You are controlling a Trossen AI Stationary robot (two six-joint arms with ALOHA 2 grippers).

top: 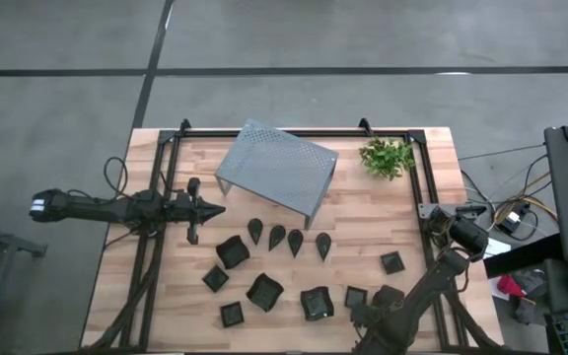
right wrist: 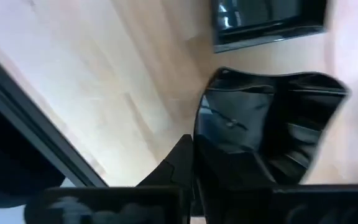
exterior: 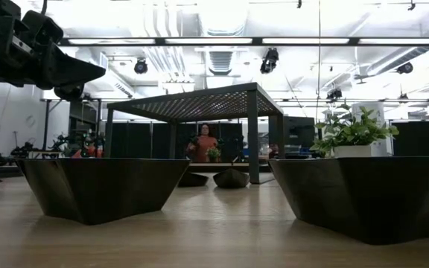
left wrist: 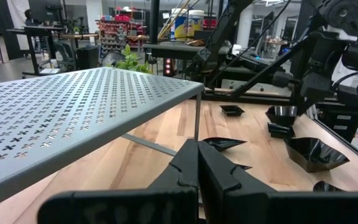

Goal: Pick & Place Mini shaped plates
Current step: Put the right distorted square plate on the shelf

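Grey shelf [top: 277, 166] beside plant [top: 387, 157]; mini plates [top: 264, 291] scattered in front.

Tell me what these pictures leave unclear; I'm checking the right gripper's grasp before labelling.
- Right gripper: the high view shows only the arm; the wrist view is blurred, so its hold on the wavy-edged plate is uncertain.
- Leaf-shaped plates: low view, mostly hidden behind two near plates.
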